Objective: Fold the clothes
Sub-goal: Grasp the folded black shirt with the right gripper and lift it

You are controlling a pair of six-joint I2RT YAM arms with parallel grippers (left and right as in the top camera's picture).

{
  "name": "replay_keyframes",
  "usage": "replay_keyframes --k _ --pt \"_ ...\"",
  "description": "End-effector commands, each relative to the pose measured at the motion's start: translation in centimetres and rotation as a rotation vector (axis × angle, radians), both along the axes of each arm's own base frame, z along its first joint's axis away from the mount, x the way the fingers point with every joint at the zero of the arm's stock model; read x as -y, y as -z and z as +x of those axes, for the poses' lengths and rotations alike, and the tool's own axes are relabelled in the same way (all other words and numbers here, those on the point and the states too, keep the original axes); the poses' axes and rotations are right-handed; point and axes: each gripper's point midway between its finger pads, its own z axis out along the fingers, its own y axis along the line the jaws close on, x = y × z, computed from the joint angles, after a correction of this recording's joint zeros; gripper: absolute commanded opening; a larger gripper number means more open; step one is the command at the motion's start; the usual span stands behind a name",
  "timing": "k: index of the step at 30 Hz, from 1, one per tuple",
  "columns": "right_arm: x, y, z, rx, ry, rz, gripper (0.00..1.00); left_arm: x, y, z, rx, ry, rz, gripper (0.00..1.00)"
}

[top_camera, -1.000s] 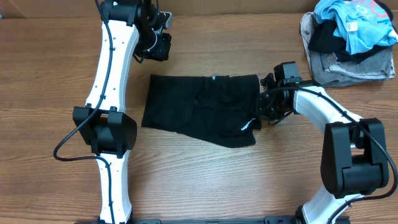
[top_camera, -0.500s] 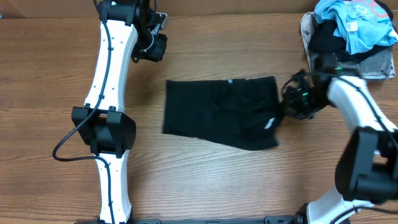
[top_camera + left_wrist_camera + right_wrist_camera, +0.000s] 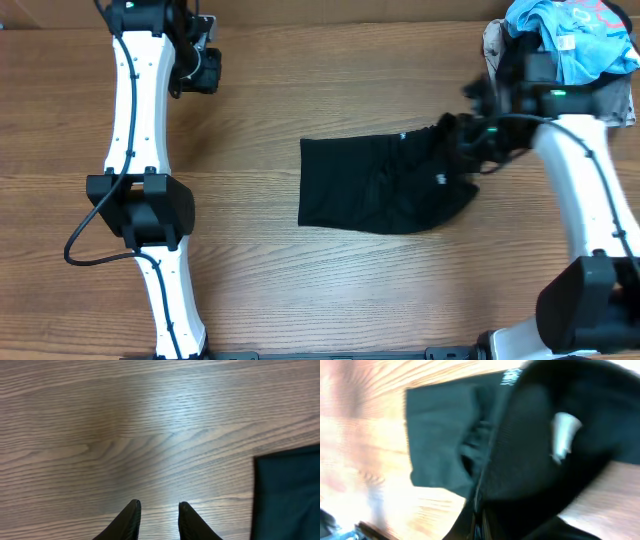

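The clothes [image 3: 375, 190], a black garment folded into a rough rectangle, lie on the wooden table right of centre. Their right edge is bunched and lifted at my right gripper [image 3: 468, 150], which is shut on the fabric. In the blurred right wrist view the clothes [image 3: 445, 440] drape over the jaws of my right gripper [image 3: 481, 519], and a small white mark shows on the cloth. My left gripper [image 3: 200, 70] hangs over bare wood at the far left, well away from the garment. In its wrist view my left gripper [image 3: 157, 506] is open and empty, with the clothes' edge [image 3: 290, 495] at the right.
A pile of other laundry sits at the table's far right corner: a light blue shirt [image 3: 570, 35] on top and a grey garment [image 3: 560, 110] beneath. The right arm's white links [image 3: 585, 190] run along the right side.
My right gripper has dragged the black garment rightward and a little toward the far-right pile. The left arm has swung left, away from the garment, and its jaws have parted slightly.
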Motion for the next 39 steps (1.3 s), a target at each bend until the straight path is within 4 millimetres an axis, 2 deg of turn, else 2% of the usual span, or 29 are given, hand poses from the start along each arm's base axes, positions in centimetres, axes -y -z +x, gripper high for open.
replay_keyframes --k 1,5,7,11,13,15,18,22,26,30,33,34,35,37,39 --pt "-5.9 -1.8 0.1 0.066 -0.091 0.043 0.04 -0.5 -0.5 0.6 0.026 -0.019 0.003 0.29" --pt "-12.5 -1.1 0.3 0.129 -0.178 0.041 0.04 -0.7 -0.6 0.9 0.041 -0.022 0.004 0.31" --pt "-15.6 -0.2 0.2 0.155 -0.215 0.030 0.04 -0.7 -0.6 1.1 0.049 -0.022 0.004 0.32" --pt "-20.7 2.4 -0.6 0.154 -0.287 0.041 0.06 -0.8 -0.7 1.5 0.066 -0.024 0.004 0.33" --pt "-22.7 3.8 -1.0 0.151 -0.328 0.050 0.19 -1.0 -0.8 1.8 0.076 -0.027 0.004 0.34" --pt "-24.5 5.1 -1.5 0.153 -0.365 0.061 0.25 -1.1 -0.8 2.0 0.084 -0.030 0.005 0.34" --pt "-26.7 5.9 -2.5 0.147 -0.420 0.099 0.41 -1.4 -0.9 2.3 0.097 -0.034 0.005 0.34" --pt "-27.3 5.2 -2.9 0.154 -0.437 0.116 0.44 -1.5 -0.9 2.5 0.104 -0.037 0.005 0.34" --pt "-26.8 2.6 -2.5 0.174 -0.433 0.126 0.50 -1.6 -0.7 2.6 0.106 -0.039 0.005 0.33" --pt "-24.8 -1.0 -1.3 0.214 -0.401 0.091 0.57 -1.7 -0.2 2.5 0.093 -0.041 0.005 0.33" --pt "-22.0 -1.3 -0.7 0.189 -0.339 -0.011 0.57 -1.7 0.5 2.4 0.079 -0.041 0.005 0.34" --pt "-21.1 -0.9 -0.8 0.166 -0.324 -0.043 0.53 -1.7 0.7 2.3 0.073 -0.041 0.005 0.34" --pt "-20.0 -0.2 -1.0 0.132 -0.308 -0.079 0.45 -1.7 1.0 2.3 0.067 -0.041 0.004 0.34" --pt "-18.5 1.1 -1.9 0.060 -0.298 -0.125 0.22 -1.7 1.4 2.2 0.058 -0.041 0.005 0.34" --pt "-17.5 2.8 -3.1 -0.018 -0.298 -0.160 0.12 -1.7 1.7 2.2 0.054 -0.041 0.005 0.34"
